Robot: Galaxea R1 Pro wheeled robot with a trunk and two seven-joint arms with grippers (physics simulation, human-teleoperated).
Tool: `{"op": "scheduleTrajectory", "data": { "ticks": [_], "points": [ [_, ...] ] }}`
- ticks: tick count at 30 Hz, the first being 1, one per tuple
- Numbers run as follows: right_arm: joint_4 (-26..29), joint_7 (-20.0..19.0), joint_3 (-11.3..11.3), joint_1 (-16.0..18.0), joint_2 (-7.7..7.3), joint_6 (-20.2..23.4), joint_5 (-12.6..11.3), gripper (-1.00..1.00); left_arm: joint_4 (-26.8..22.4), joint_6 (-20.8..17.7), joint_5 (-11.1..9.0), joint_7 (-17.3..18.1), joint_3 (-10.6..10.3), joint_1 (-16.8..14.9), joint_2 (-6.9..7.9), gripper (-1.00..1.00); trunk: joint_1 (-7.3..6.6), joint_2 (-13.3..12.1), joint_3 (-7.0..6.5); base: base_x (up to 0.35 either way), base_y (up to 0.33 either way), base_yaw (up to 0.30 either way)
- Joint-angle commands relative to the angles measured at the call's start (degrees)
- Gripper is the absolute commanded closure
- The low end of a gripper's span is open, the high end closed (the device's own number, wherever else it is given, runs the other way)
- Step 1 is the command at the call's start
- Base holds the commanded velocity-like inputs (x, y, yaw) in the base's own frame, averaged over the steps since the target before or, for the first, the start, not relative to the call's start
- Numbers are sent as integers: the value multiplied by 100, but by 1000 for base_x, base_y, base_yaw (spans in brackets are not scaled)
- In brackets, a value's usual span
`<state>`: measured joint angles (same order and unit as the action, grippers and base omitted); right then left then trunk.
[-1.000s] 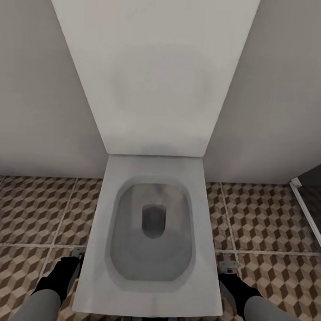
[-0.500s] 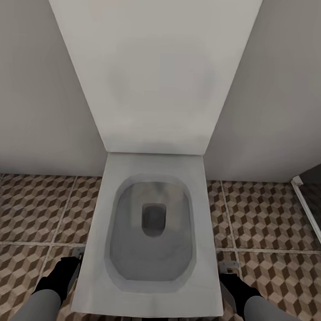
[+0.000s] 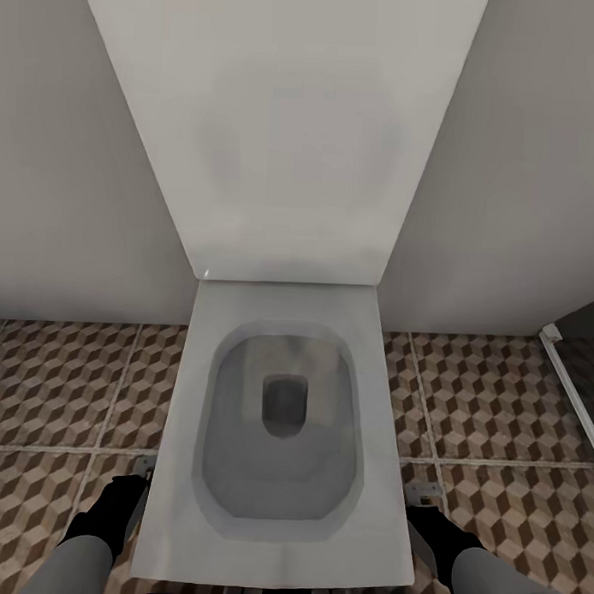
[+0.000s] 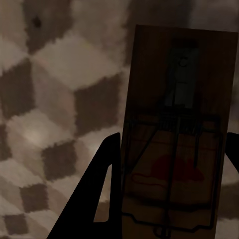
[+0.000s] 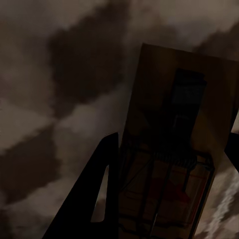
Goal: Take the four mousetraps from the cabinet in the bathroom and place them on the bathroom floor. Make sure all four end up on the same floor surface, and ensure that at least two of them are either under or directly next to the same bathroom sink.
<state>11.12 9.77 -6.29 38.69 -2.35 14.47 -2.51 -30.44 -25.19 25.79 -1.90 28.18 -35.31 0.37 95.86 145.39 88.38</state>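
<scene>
A flat tan wooden mousetrap with dark wire and a red spot [image 4: 177, 144] sits between the left gripper's [image 4: 169, 199] jaws, which are closed on its edges; a second such trap [image 5: 174, 164] is clamped likewise in the right gripper [image 5: 169, 199]. Both hang low over the brown-and-cream cube-patterned bathroom floor [image 3: 63, 383], either side of a white rectangular toilet [image 3: 280, 416]. Judging by this, two traps are fetched but not yet laid down, and the sink is yet to be reached.
</scene>
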Motion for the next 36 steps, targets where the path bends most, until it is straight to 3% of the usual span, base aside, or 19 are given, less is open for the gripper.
{"op": "scheduleTrajectory", "data": {
  "ticks": [1,15,21,36],
  "points": [
    [13,23,-48,1,-3,40,-31,100,-5,-21,5,-4,12,-2,-3,100,-1,1,3,0,0,0],
    [13,17,-53,0,-3,38,-30,100,-4,-21,5,-4,12,-2,-10,100,-1,1,3,0,0,0],
    [13,16,-52,-1,-3,38,-30,100,2,-21,5,-4,12,-2,-11,100,15,9,136,0,0,0],
    [13,17,-57,-1,-5,38,-30,100,3,-21,5,-4,12,-2,-3,100,15,9,136,0,0,0]
  ]
}}
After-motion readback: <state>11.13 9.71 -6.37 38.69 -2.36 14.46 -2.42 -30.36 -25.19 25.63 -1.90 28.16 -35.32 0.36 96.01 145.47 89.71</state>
